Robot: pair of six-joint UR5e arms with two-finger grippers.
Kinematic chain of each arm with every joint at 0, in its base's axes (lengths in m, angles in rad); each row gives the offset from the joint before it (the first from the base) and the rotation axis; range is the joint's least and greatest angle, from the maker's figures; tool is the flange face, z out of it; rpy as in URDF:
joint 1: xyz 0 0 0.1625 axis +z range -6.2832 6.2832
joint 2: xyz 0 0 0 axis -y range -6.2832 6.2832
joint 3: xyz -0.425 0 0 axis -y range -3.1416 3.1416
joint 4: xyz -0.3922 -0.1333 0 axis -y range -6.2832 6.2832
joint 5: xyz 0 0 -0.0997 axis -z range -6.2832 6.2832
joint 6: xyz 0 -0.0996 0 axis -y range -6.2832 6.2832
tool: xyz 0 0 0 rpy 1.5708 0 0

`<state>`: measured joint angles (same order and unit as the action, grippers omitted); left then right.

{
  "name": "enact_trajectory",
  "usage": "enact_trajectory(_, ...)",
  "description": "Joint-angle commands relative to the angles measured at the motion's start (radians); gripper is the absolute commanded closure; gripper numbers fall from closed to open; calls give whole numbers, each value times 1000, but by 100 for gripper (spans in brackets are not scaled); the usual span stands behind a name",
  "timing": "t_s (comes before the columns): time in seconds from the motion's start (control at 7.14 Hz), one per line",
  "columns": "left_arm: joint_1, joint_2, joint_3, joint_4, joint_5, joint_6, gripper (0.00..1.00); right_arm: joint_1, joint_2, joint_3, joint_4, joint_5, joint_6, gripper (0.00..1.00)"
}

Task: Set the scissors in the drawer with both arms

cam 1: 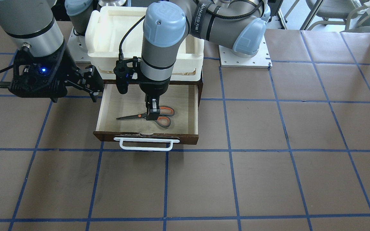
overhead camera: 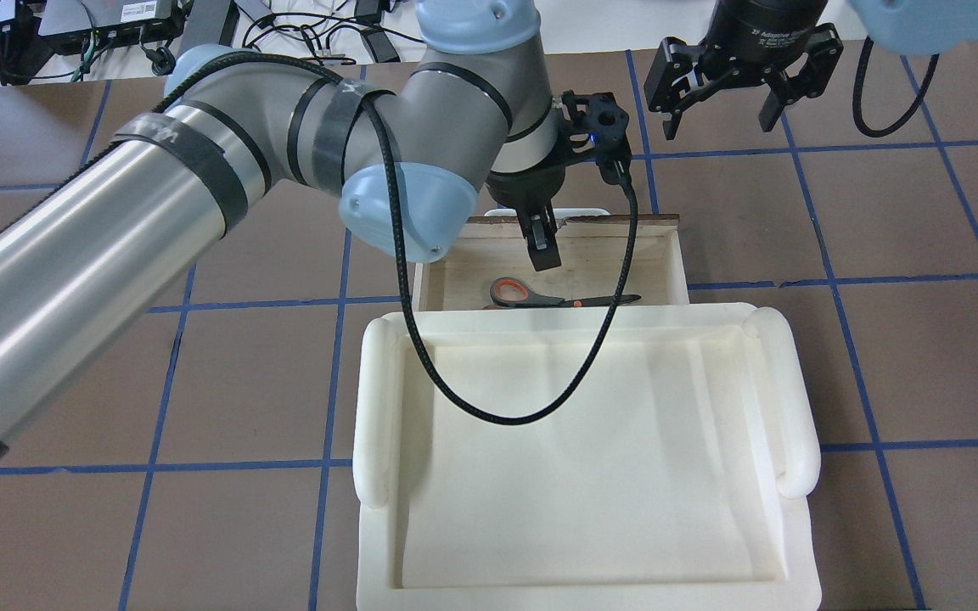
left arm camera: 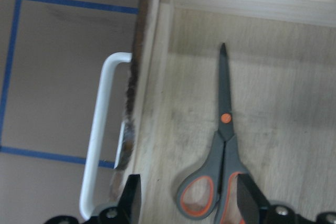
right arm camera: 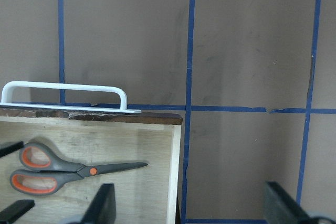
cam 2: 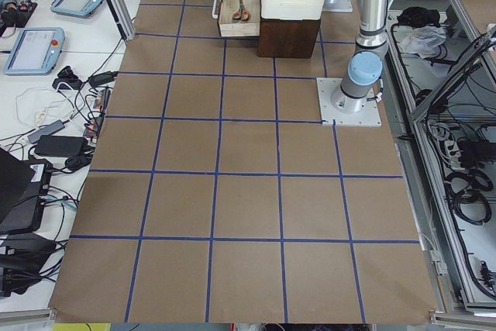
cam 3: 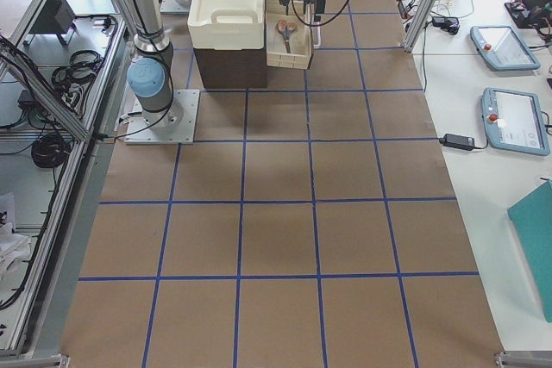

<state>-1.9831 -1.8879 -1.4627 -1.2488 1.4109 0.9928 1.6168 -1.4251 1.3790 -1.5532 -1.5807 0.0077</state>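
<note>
The scissors [cam 1: 167,111] lie flat on the pale floor of the open drawer [cam 1: 100,112], blades pointing to the robot's right. They also show in the overhead view [overhead camera: 540,299] and both wrist views [left arm camera: 224,129] [right arm camera: 89,171]. My left gripper [cam 1: 153,114] hangs above the drawer, well clear of the scissors, jaws open. In its wrist view one handle loop shows below, between the spread fingers. My right gripper [cam 1: 96,84] is open and empty, hovering beside the drawer on the robot's right [overhead camera: 720,127].
A white foam tray [overhead camera: 591,458] sits on top of the brown cabinet behind the drawer. The drawer's white bar handle [cam 1: 146,144] sticks out toward the operators' side. The left arm's black cable [overhead camera: 489,407] loops over the tray.
</note>
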Motion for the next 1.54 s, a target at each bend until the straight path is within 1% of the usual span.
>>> enact_trajectory(0.0,76,70,54,-82,-1,-52,30,0,0,2,-1,2,0,0)
enact_trajectory(0.28,153,139,19,-89,68,-336,29,0,0,2,2,2,0,0)
enact_trajectory(0.42,232,165,13,-95,60,-426,27,0,0,9,1,-5,0,0)
enact_trajectory(0.56,277,200,7,-119,72,-453,22,0,-6,18,-8,-5,-2,0)
enact_trajectory(0.7,291,234,-10,-165,115,-529,14,0,-6,20,-7,-8,-9,0)
enact_trajectory(0.84,302,262,-27,-175,161,-672,9,0,-5,20,-8,-8,-11,0)
enact_trajectory(0.98,309,280,-54,-190,172,-757,7,0,-5,23,-10,-8,-11,0)
enact_trajectory(1.12,331,297,-76,-223,189,-801,3,0,-5,23,-11,-8,-14,0)
enact_trajectory(1.26,346,320,-65,-259,186,-822,3,0,-6,23,-10,-8,-12,0)
enact_trajectory(1.4,389,340,-54,-264,171,-850,3,0,-6,23,-10,-8,-14,0)
